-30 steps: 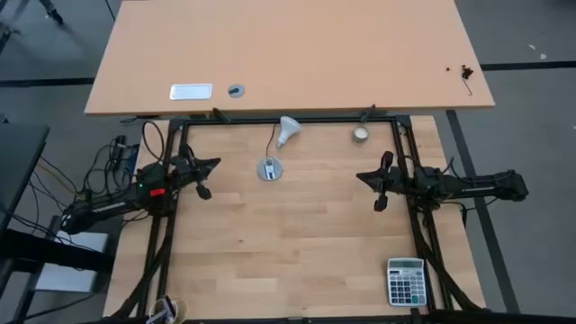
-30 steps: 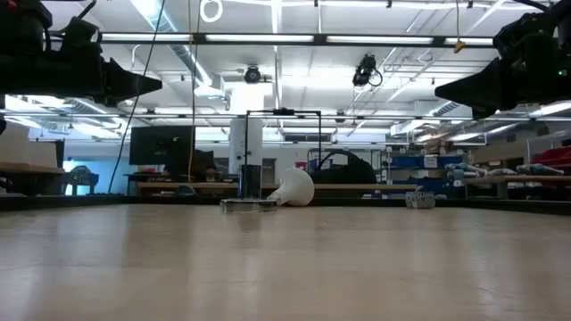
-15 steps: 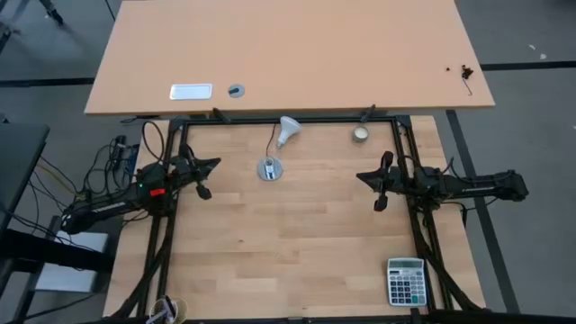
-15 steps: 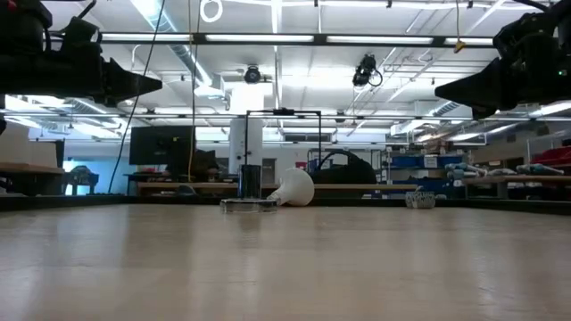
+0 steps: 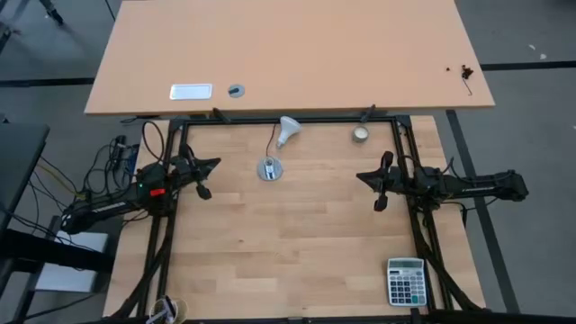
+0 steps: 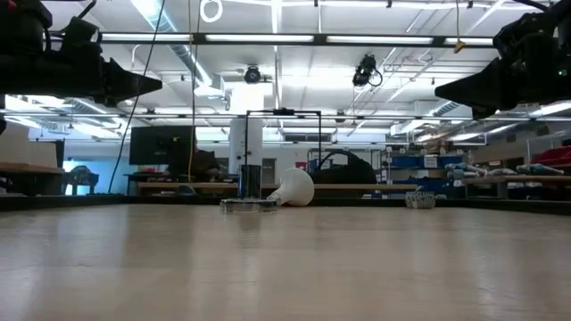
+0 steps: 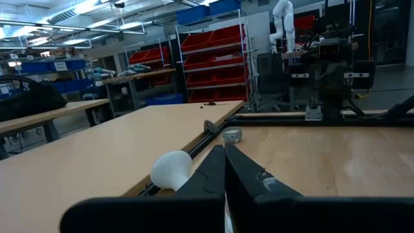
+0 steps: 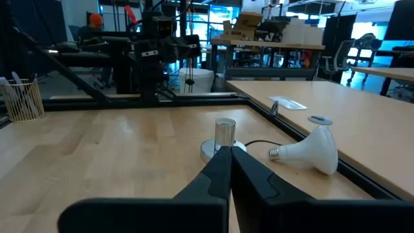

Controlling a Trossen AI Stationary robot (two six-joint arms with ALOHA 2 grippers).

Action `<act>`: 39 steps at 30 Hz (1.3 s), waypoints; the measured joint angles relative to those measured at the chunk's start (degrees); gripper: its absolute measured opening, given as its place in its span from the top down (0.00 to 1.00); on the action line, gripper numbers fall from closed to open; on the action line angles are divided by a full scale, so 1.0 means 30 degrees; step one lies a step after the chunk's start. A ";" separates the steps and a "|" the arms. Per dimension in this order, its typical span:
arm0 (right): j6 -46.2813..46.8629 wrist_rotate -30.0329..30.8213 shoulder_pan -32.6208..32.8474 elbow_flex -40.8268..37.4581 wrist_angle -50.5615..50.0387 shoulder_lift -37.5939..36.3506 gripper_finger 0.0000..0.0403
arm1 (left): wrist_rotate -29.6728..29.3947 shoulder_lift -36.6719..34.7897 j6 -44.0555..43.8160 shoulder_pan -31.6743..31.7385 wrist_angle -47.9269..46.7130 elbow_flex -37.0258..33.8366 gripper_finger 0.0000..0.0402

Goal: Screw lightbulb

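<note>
The white lightbulb (image 5: 287, 130) lies on its side near the table's far edge, its narrow neck (image 8: 278, 154) toward the grey socket disc (image 5: 269, 168), which has a clear upright piece (image 8: 224, 132) and a black cord. My left gripper (image 5: 216, 163) hangs shut above the table's left side. My right gripper (image 5: 360, 176) hangs shut above the right side. Both are far from the bulb (image 6: 294, 188) and hold nothing.
A small cream puck (image 5: 360, 134) sits at the far right of the table. A calculator (image 5: 406, 281) lies at the near right corner. A black frame (image 5: 288, 118) borders the table, and a larger table (image 5: 288, 54) stands beyond it.
</note>
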 joint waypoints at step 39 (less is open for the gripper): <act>-0.0006 -0.0001 -0.0002 0.0004 -0.0001 -0.0006 0.95 | 0.0755 0.4638 -0.8360 -0.0037 0.8416 0.1071 0.91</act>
